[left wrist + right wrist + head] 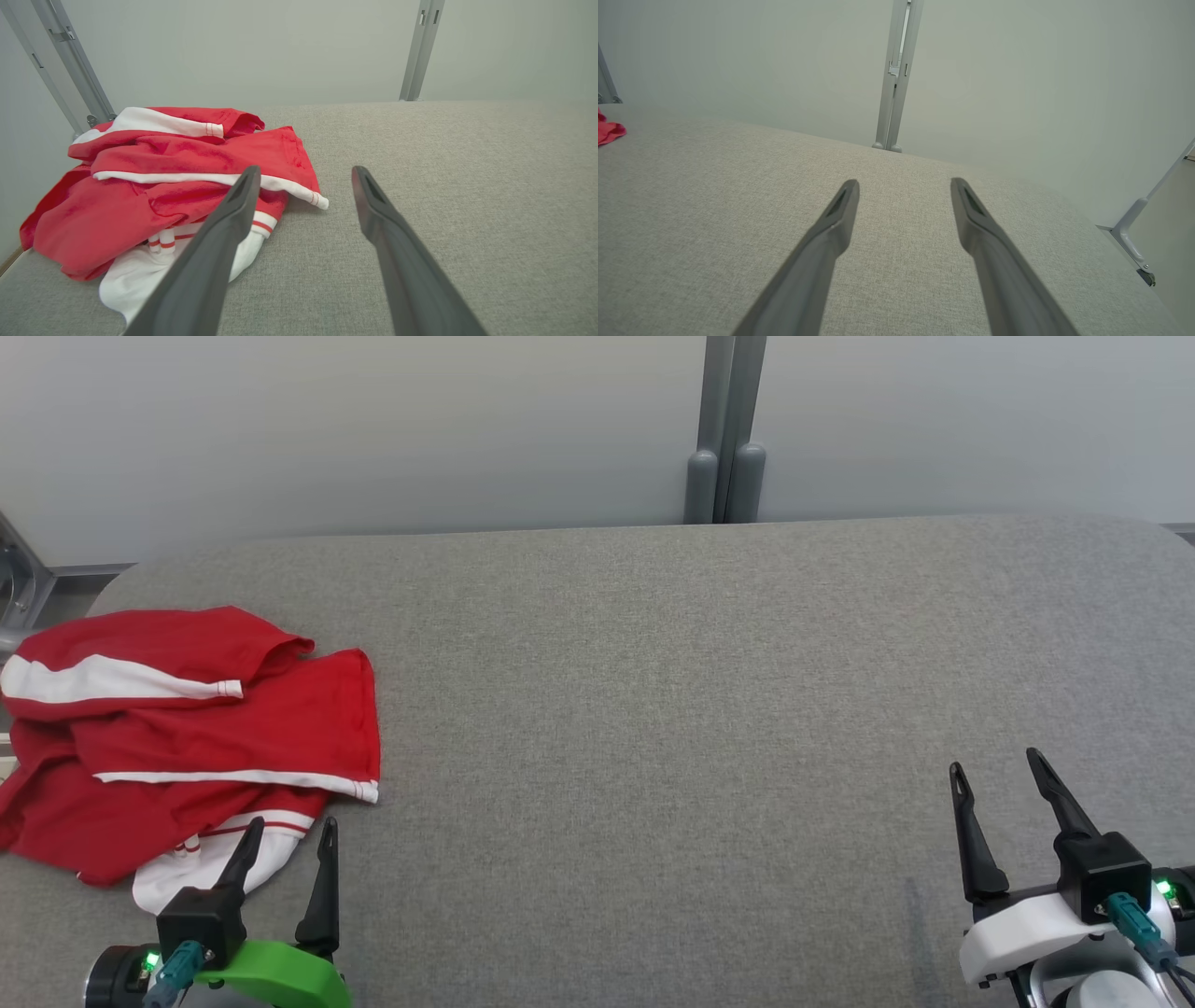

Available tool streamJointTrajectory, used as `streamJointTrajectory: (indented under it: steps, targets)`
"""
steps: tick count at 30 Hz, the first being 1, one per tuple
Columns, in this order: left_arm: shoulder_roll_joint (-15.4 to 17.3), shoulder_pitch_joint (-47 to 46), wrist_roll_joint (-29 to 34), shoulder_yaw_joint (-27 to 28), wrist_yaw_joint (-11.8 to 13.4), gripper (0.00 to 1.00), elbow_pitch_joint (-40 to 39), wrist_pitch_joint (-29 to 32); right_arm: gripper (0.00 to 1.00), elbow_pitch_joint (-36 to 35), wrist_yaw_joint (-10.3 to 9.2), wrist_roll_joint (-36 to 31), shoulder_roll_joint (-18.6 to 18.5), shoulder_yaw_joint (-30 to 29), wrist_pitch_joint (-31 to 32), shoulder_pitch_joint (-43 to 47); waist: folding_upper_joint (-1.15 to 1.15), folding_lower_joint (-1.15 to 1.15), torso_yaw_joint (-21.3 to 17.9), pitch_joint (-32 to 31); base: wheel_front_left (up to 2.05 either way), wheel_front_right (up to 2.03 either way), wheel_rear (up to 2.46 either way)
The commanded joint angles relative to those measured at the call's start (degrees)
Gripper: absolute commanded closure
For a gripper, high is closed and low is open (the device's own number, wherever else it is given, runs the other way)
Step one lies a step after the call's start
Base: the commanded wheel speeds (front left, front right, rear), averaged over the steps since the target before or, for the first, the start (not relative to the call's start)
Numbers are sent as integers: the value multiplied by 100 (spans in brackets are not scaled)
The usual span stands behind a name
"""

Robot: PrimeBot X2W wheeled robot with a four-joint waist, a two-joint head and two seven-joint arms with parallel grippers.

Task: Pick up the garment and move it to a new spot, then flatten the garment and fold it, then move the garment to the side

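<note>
1. The garment (187, 737), red with white stripes and a white panel, lies crumpled in a heap at the left end of the grey fabric-covered table (653, 709), close to its left edge.
2. My left gripper (292, 823) sits at the near edge of that heap, jaws spread wide and holding nothing. In my left wrist view one finger (210, 261) crosses the white cloth and the other stands over bare table. I cannot tell whether I touch the cloth.
3. My right gripper (995, 761) is well apart from the garment, over the table's right end, also spread wide and empty.
4. Behind the table stands a pale wall (373, 429) with a grey post (724, 429).
</note>
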Motion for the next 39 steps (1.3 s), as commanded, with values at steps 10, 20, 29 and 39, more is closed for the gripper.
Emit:
streamJointTrajectory:
  steps: [10, 20, 29, 39]
  targets:
    - [-28, -105, -51, 68, -16, 0, -63, -20, 0, 33, 2, 63, -25, 145, -22, -104, 0, 0, 381, 3, 0, 0, 0]
    - [-38, 93, -55, 351, -17, 0, -21, -20, 0, 154, 1, 259, -36, 871, -22, -276, 0, 0, 1608, -122, 0, 0, 0]
    - [-73, 475, -97, 921, -17, 0, -99, -20, 0, 348, 1, 431, -16, 1648, -21, -717, 0, 0, 2553, -173, 0, 0, 0]
    - [-281, 518, -117, 1211, -17, 0, -263, -20, 0, 328, 1, 570, -79, 1927, -21, -803, 0, 0, 2617, 6, 0, 0, 0]
